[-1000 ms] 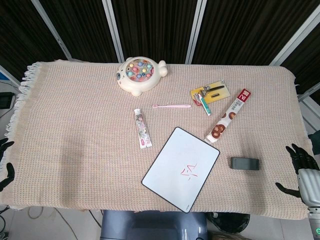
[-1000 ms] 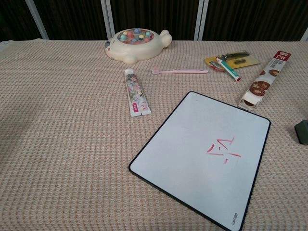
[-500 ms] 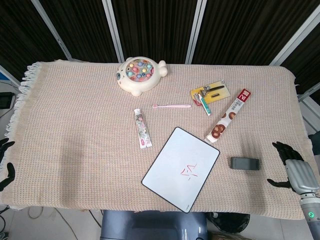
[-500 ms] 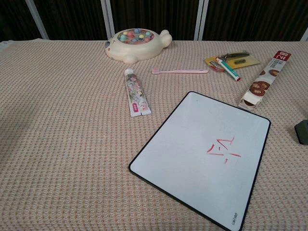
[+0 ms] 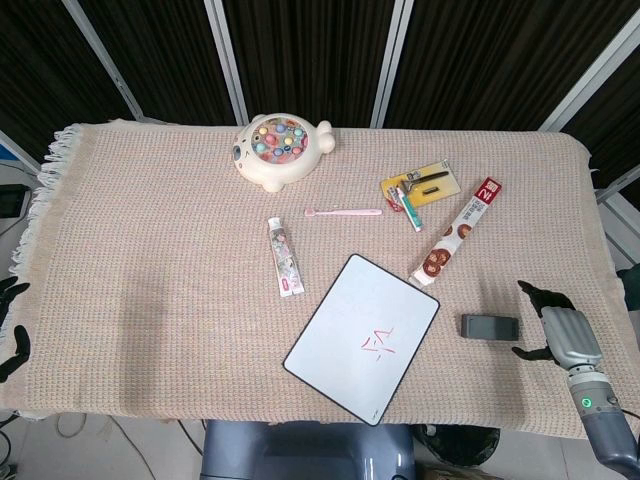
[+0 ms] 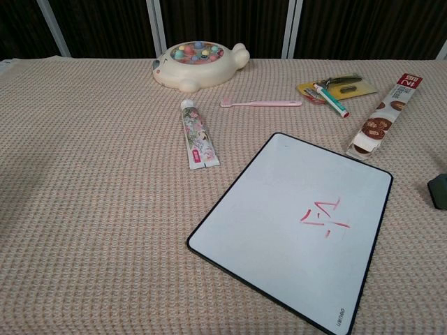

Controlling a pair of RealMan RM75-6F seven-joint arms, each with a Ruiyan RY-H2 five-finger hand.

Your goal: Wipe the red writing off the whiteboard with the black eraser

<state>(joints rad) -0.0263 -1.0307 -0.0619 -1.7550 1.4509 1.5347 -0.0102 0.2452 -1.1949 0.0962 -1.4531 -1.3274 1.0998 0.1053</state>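
The whiteboard (image 5: 340,340) lies tilted near the table's front edge, with red writing (image 5: 379,346) on its right half; the chest view shows the whiteboard (image 6: 279,209) and the red writing (image 6: 323,220) too. The black eraser (image 5: 489,326) rests on the cloth just right of the board, and only its corner (image 6: 439,191) shows in the chest view. My right hand (image 5: 560,333) hovers a little to the right of the eraser, fingers apart, holding nothing. My left hand (image 5: 10,330) shows only as dark fingertips at the far left edge, off the table.
A cookie box (image 5: 457,231), a marker on a yellow pack (image 5: 415,190), a pink toothbrush (image 5: 343,211), a toothpaste tube (image 5: 285,256) and a fishing toy (image 5: 280,148) lie beyond the board. The woven cloth (image 5: 150,250) covers the table.
My right hand has moved left toward the eraser. The eraser, the board and my left hand have stayed put.
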